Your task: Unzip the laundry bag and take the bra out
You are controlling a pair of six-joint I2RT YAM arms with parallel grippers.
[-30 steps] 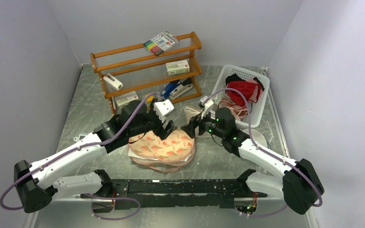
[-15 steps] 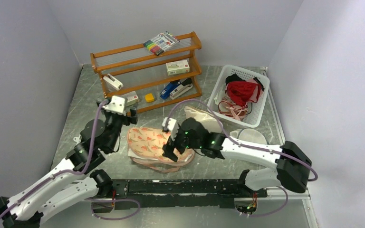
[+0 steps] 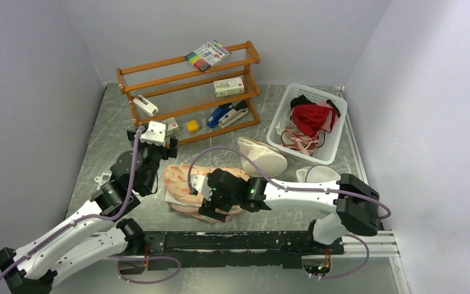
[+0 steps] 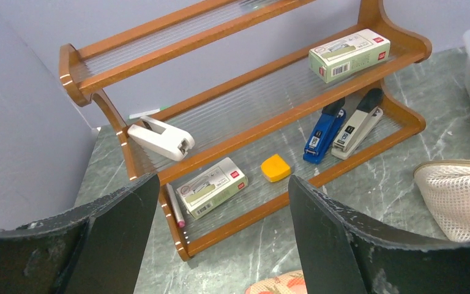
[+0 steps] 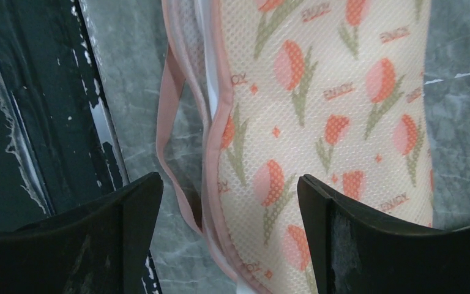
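Three pale lavender walls (image 3: 30, 92) enclose the grey marbled table (image 3: 98, 153). Wooden rack (image 3: 177, 63) toward far left corner; white basket (image 3: 279, 113) at far right corner. Laundry bag (image 3: 180, 180) flat near middle of near edge. Right gripper (image 5: 227, 184) above its near end, fingers spread, nothing gripped. Left gripper (image 4: 223, 179) raised facing the rack, fingers apart, empty.

A bare strip of table (image 3: 214, 150) lies open between the laundry bag (image 3: 180, 180) and the far wooden shelf (image 3: 190, 92), closed on the right by the mesh cone (image 3: 262, 158).
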